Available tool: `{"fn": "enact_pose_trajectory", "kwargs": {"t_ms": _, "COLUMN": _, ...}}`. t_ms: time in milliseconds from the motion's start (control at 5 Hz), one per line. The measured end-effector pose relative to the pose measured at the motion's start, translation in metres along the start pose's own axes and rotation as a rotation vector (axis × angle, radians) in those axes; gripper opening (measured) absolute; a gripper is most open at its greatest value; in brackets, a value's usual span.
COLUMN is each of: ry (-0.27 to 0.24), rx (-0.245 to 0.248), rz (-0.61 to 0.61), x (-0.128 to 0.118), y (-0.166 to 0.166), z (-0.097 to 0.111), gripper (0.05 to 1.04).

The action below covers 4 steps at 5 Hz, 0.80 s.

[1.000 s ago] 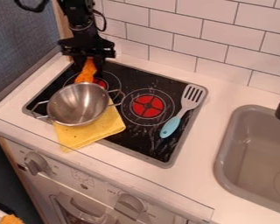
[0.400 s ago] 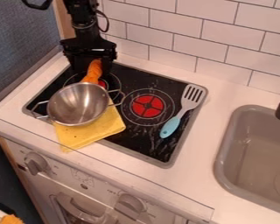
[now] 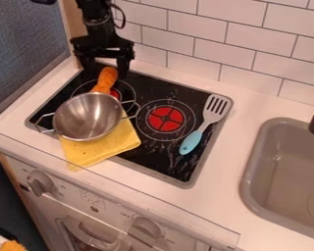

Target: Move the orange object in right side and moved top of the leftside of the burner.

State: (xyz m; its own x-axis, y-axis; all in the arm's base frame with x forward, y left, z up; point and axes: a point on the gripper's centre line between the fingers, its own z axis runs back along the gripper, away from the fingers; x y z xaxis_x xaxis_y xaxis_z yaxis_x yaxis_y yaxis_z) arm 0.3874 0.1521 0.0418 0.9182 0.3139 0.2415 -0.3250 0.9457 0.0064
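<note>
Orange object [image 3: 105, 81]: at the far rim of the metal bowl [image 3: 88, 117]. Black gripper [image 3: 106, 73]: beyond the bowl, fingers spread apart. Yellow cloth [image 3: 110, 143]: partly beneath the bowl.

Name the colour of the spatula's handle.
The spatula's handle is light blue, seen best in the camera view.

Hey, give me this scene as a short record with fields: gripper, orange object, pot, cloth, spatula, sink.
gripper: open, above the stove's rear left burner
orange object: at that burner, behind the pot
pot: metal, two handles, partly over the cloth
cloth: yellow
spatula: blue handle, right side of stove
sink: right of stove
</note>
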Motion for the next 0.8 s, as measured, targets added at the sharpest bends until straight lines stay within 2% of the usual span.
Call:
{"fn": "enact_pose_trajectory", "kwargs": {"t_ms": 400, "ry": -0.091, "rx": 0.006, "rz": -0.024, "x": 0.006, "y": -0.018, "z": 0.044, "gripper": 1.000}}
{"fn": "enact_pose_trajectory", "kwargs": {"t_ms": 600, "ry": -0.123, "rx": -0.007, "rz": -0.021, "x": 0.003, "y": -0.027, "z": 0.059, "gripper": 1.000}}
{"fn": "enact_pose_trajectory", "kwargs": {"t_ms": 800, "ry": -0.126, "rx": -0.008, "rz": -0.031, "x": 0.004, "y": -0.029, "z": 0.060, "gripper": 1.000}}
